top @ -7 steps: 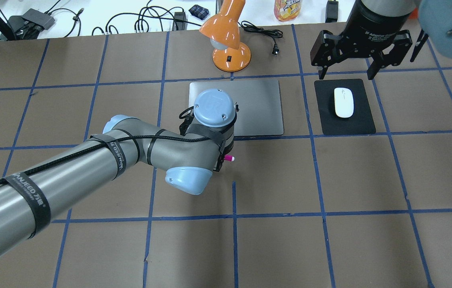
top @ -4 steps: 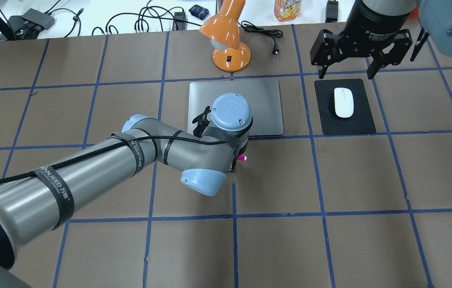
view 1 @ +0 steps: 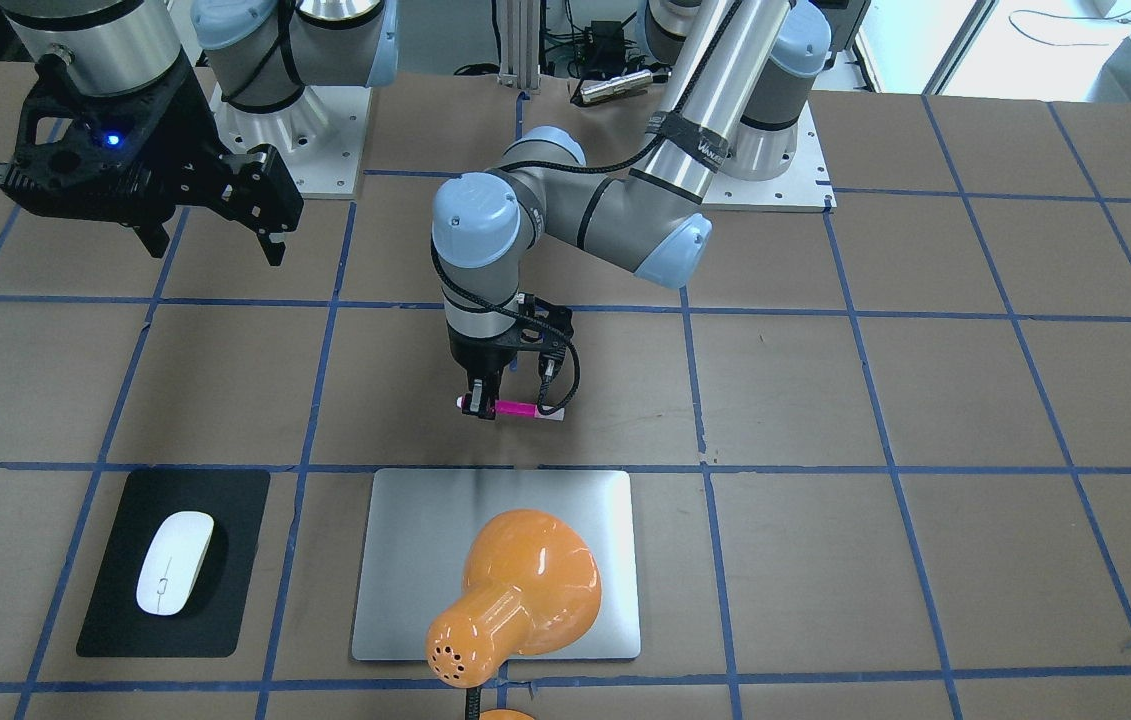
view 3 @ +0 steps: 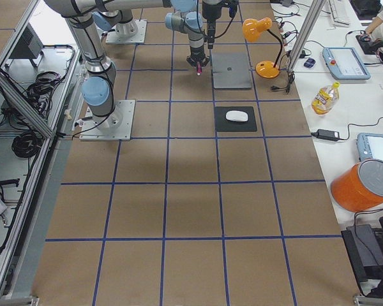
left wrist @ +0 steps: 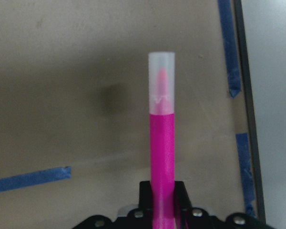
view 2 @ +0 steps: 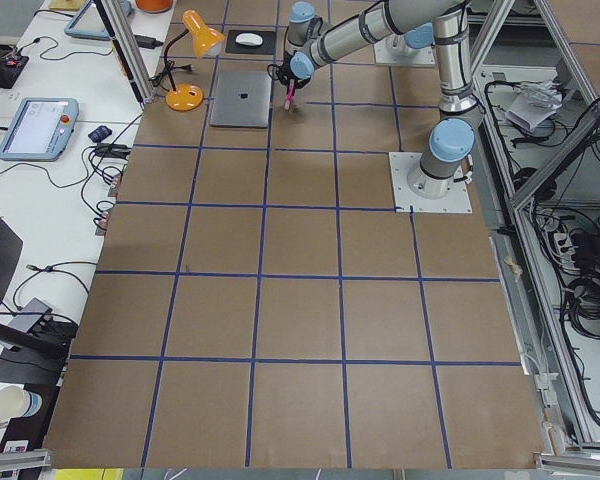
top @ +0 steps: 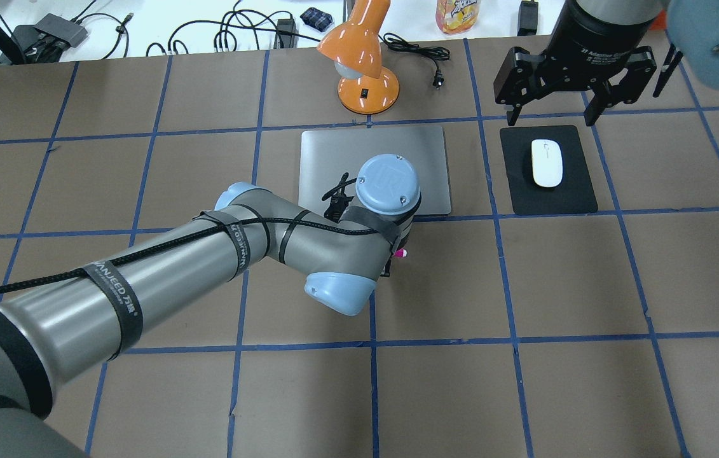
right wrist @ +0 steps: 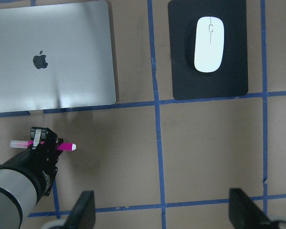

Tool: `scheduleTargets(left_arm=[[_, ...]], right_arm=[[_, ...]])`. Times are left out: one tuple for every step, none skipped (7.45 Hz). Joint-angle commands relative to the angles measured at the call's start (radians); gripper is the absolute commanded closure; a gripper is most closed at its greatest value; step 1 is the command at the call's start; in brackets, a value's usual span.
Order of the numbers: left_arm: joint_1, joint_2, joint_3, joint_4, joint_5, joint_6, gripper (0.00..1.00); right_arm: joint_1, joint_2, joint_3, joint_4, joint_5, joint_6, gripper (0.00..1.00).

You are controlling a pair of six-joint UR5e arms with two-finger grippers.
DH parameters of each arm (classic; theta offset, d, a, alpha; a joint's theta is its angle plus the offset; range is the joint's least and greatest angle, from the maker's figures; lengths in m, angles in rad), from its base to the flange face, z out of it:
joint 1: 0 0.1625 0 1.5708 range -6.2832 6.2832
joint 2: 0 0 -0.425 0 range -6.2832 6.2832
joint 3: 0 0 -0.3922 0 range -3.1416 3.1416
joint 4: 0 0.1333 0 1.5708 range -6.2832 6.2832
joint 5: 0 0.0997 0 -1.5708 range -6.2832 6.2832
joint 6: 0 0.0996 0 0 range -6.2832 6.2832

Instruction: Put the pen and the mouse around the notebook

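My left gripper [view 1: 478, 405] is shut on the magenta pen [view 1: 515, 409], holding it level just above the brown table. The pen's pale cap [left wrist: 161, 90] points away from the fingers. The pen [right wrist: 66, 146] is on the robot's side of the silver notebook [top: 423, 159], just off its near edge, and only its tip [top: 402, 253] shows from overhead. The white mouse [top: 547, 163] lies on a black mat [top: 556, 197] to the notebook's right. My right gripper [top: 550, 117] hangs open high over the table on the robot's side of the mat, holding nothing.
An orange desk lamp [top: 365, 70] stands just beyond the notebook's far edge and leans over the notebook [view 1: 405, 560] in the front-facing view. Cables, a plug and a plastic bottle lie on the white bench past the table. Blue tape lines grid the brown surface.
My left arm has moved to the right along the notebook's near edge, carrying the pen with it. The right gripper and the mouse have stayed where they were.
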Motion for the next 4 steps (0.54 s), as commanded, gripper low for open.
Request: scheduleTargets(left_arm=[[-0.001, 0.008, 0.009, 0.008, -0.003, 0.017, 0.00], [0.008, 0.028, 0.012, 0.003, -0.002, 0.102, 0.00], [0.039, 0.042, 0.012, 0.000, -0.014, 0.270, 0.00], [0.079, 0.059, 0.014, -0.003, -0.017, 0.372, 0.00]], right_arm=[[-0.002, 0.001, -0.001, 0.002, -0.001, -0.002, 0.00], [-0.002, 0.001, 0.000, 0.000, -0.001, -0.002, 0.00], [-0.002, 0.001, -0.001, 0.000, -0.001, -0.008, 0.00], [-0.002, 0.002, 0.000, 0.000, -0.001, -0.008, 0.00]])
